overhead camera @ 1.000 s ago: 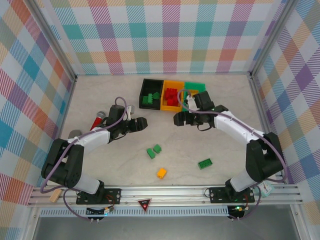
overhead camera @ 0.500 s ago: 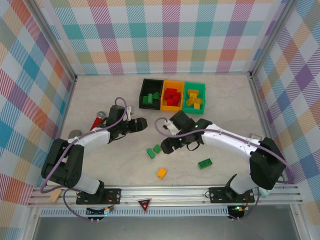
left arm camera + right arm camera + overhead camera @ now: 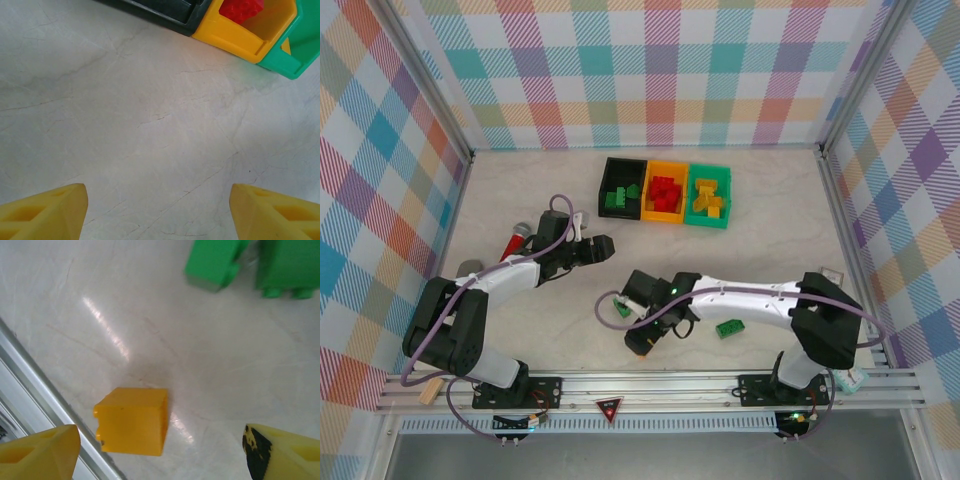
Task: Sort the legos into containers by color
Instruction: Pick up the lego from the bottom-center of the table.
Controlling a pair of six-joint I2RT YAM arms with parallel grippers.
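Checked walls (image 3: 650, 70) close three sides of the pale table (image 3: 770, 250). On my left, the left claw (image 3: 608, 247) hangs spread over bare tabletop, nothing between its fingers (image 3: 45, 210), open room all round. Far centre, the black bin (image 3: 623, 161), orange bin (image 3: 667, 164) and green bin (image 3: 710, 167) sit joined in a row, bricks inside each. Near centre, my right claw (image 3: 160, 452) is spread wide above an orange brick (image 3: 132, 421), not touching it; that brick lies close to the near rail (image 3: 30, 400). Two green bricks (image 3: 215, 262) lie farther off, and a long green brick (image 3: 730, 327) sits right of them on open table.
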